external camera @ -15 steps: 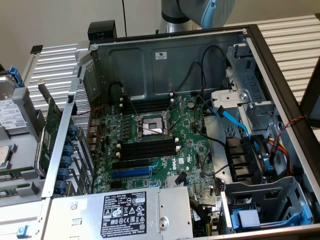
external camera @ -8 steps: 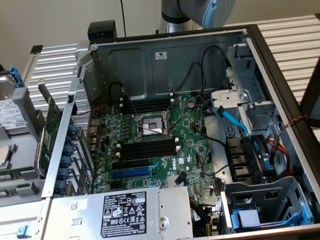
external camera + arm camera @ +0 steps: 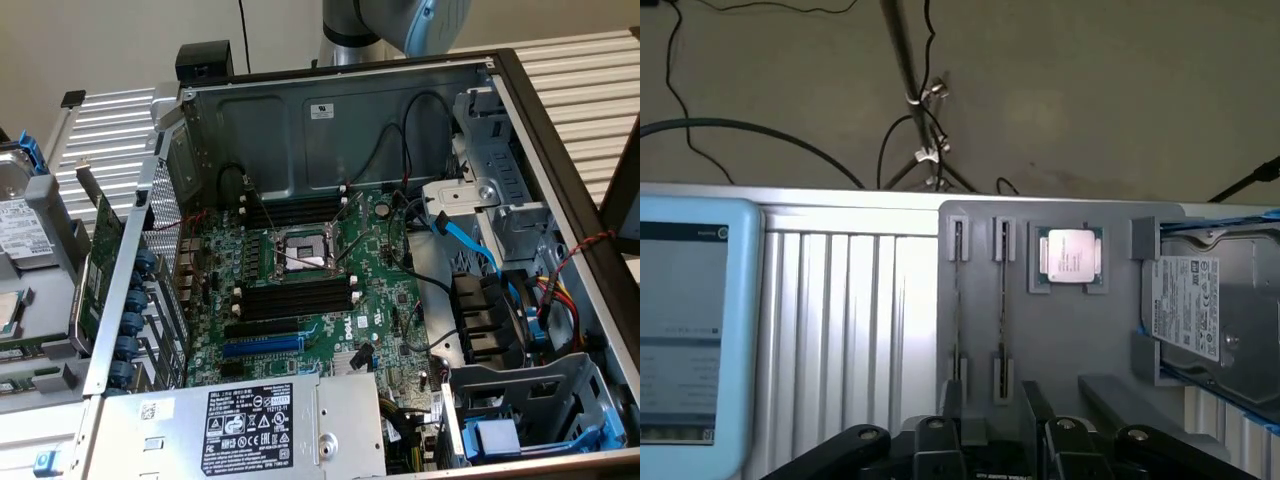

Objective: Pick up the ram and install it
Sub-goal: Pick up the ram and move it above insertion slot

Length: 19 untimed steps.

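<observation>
Approach to the ram [image 3: 1002,300], with no grasp made yet, as I judge it. I am holding my gripper [image 3: 997,425] with its fingers [image 3: 1040,430] spread apart and nothing between them. The ram is standing on edge in a slot of the grey holder [image 3: 1070,340]. It is showing as a thin strip directly ahead of my fingers, roughly in line with the gap between them. A second strip [image 3: 958,300] is sitting in the neighbouring slot, and I cannot tell the two apart. A processor [image 3: 1070,258] and a hard drive [image 3: 1210,310] are lying further off, to one side of my fingers. In the exterior view my arm [image 3: 400,25] is hanging behind the open computer case [image 3: 330,120], whose black memory slots [image 3: 295,297] are lying well apart from my fingers. The grasp, in my judgement, is calling for a square descent over the strip, one finger on each flat face, clear of its neighbour.
</observation>
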Each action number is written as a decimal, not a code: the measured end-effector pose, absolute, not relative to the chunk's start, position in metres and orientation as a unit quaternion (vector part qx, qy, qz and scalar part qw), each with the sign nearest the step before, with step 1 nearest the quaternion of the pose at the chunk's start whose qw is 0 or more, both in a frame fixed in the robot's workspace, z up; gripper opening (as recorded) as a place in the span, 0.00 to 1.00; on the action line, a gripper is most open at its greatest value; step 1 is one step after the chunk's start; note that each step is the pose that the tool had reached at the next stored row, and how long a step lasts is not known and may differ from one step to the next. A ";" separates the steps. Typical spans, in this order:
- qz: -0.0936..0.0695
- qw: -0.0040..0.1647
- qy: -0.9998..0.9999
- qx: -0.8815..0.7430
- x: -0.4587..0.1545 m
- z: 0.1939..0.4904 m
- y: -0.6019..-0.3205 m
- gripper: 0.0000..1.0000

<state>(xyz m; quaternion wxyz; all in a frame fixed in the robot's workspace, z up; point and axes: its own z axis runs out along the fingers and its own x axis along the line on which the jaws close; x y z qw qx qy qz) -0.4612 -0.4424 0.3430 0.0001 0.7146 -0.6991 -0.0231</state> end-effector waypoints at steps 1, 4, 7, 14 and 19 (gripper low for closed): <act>-0.023 0.000 -0.699 0.715 -0.461 0.341 -0.443 0.36; -0.023 0.000 -0.698 0.716 -0.461 0.336 -0.443 0.36; -0.023 0.000 -0.698 0.716 -0.461 0.330 -0.444 0.36; -0.023 0.000 -0.697 0.717 -0.461 0.318 -0.444 0.36; -0.023 0.000 -0.697 0.717 -0.461 0.308 -0.444 0.36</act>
